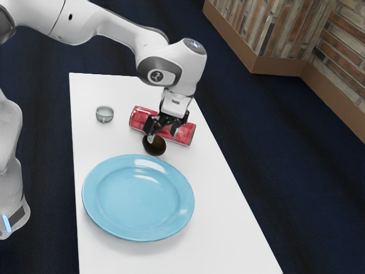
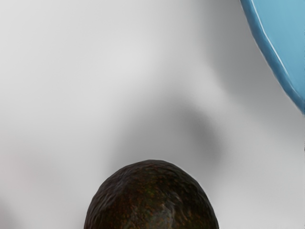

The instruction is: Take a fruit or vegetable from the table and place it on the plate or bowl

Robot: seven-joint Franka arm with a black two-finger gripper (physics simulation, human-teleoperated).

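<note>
Exterior view, lower centre of the frame: a round blue plate (image 1: 137, 197) lies flat on the white tabletop (image 1: 228, 188). Nothing rests on it.

Just beyond the plate's far rim, near the frame's centre, a dark brown avocado (image 1: 155, 147) sits on the tabletop, close to the rim but apart from it.

Directly above the avocado hangs the black claw (image 1: 161, 135), pointing down. It stands open, its two fingers spread apart with their tips at about the level of the fruit's top. It has hold of nothing.

Immediately behind the claw and the avocado, a red can (image 1: 138, 117) lies on its side, running slantwise from centre-left toward centre-right. The claw covers its middle.

Left of the can and apart from it stands a small, shallow glass cup (image 1: 104, 114), upright.

The white arm (image 1: 114, 28) enters from the upper left of the frame and bends down to the claw.

Past the tabletop lies a dark blue floor (image 1: 274, 142). A wood-panelled wall (image 1: 285, 28) occupies the upper right corner.

Wrist view: the avocado's rough, dark top (image 2: 151, 198) rises from the lower edge at centre. Its soft shadow falls on the white tabletop (image 2: 95, 71) just beyond it. A curved section of the blue plate (image 2: 281, 43) shows in the upper right corner, clear of the fruit.
</note>
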